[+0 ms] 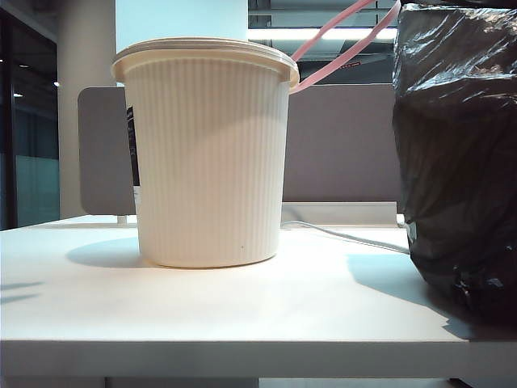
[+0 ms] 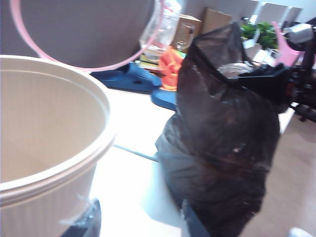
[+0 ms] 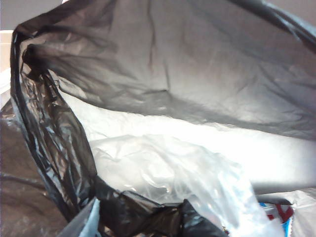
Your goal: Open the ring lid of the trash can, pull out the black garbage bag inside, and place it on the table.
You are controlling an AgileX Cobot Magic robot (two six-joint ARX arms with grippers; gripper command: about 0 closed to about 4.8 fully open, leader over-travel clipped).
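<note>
The cream ribbed trash can (image 1: 210,153) stands on the white table (image 1: 242,307) with its pink ring lid (image 1: 339,52) swung up and back on its hinge. The black garbage bag (image 1: 456,145) stands on the table to the can's right, clear of it. My left gripper (image 2: 138,222) is part open, high above the table between the can (image 2: 44,128) and the bag (image 2: 222,148), with only table showing between its fingers. My right gripper (image 3: 143,222) is at the bag's top edge, a bunched fold of black film (image 3: 148,215) between its part-open fingers. Neither gripper shows in the exterior view.
A white cable (image 1: 347,237) lies on the table behind the can, before a grey partition (image 1: 339,145). Clear plastic and printed wrappers (image 3: 187,173) fill the bag. Blue (image 2: 123,79) and orange (image 2: 170,66) things and cardboard boxes (image 2: 215,19) lie beyond.
</note>
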